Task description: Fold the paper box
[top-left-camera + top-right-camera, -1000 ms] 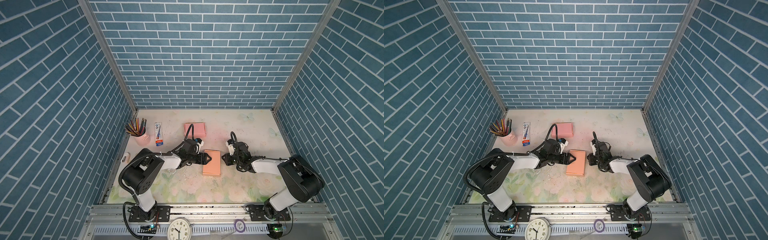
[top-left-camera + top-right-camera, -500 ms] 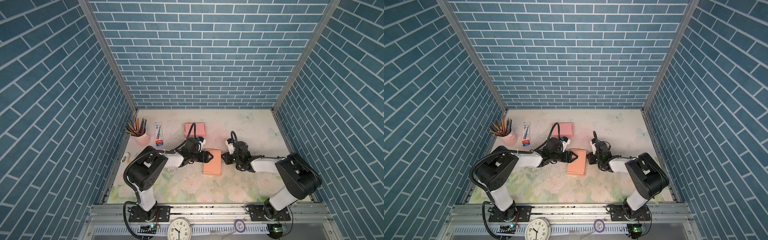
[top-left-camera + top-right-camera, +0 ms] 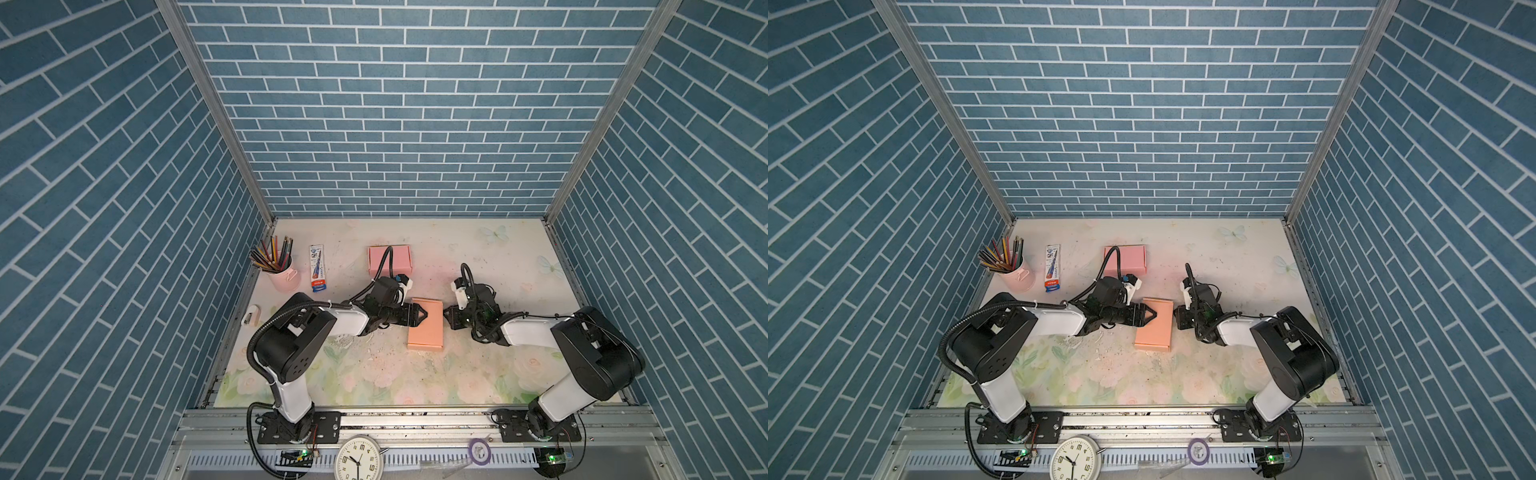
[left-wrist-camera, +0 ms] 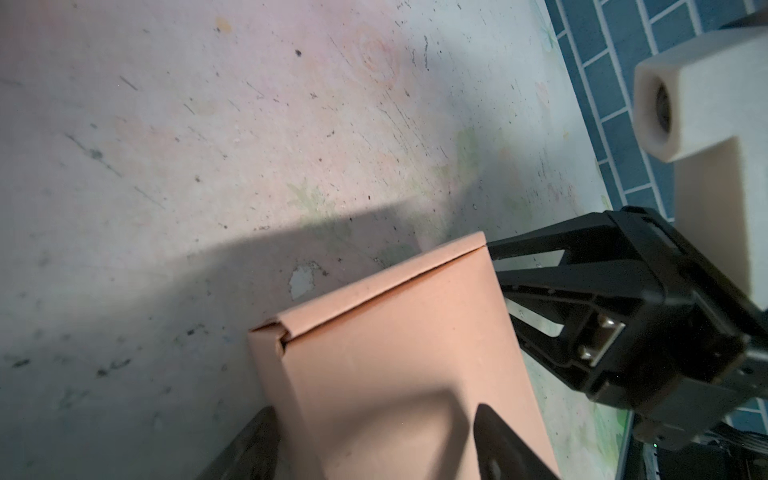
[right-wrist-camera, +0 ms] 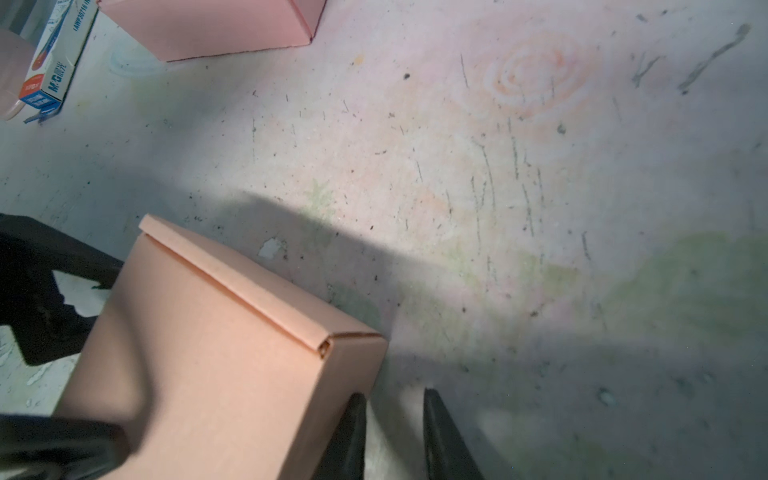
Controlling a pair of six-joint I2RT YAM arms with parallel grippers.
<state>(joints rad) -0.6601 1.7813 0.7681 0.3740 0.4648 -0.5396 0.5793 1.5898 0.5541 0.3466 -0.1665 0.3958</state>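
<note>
Left wrist view: the left claw (image 4: 374, 409) is spread wide. One finger (image 4: 253, 440) stands outside a long side wall of the orange paper box (image 4: 395, 374), and the other finger lies over the box's top panel. Whether either finger touches the card cannot be told.

Box condition: the top panel is down. A narrow folded strip runs along one short end, with a seam showing between strip and panel. A small gap is open at the corner where the strip meets the side wall.

Box position, in both top views: the paper box (image 3: 426, 328) (image 3: 1154, 328) lies flat near the middle of the floral desk (image 3: 374, 374), its long sides running front to back. It sits between the two claws, nearer the front than the pink box (image 3: 388, 259) and apart from it.

Left claw (image 3: 422, 315) (image 3: 1150, 314): at the box's left edge, towards its far end, reaching over the top panel.

Right claw (image 3: 449, 316) (image 3: 1177, 316): low, just beside the box's right wall, towards its far end.

Right wrist view: the right claw (image 5: 395, 432) has its fingers a little apart, with bare desk between them and nothing pinched. The nearer finger (image 5: 353, 428) stands at the side wall of the box (image 5: 216, 353); contact cannot be confirmed.

Other items, back left of the desk: a pink cup of pencils (image 3: 282, 270) with a pen carton (image 3: 318, 268) beside it. A clock (image 3: 358, 459) lies on the front rail.
</note>
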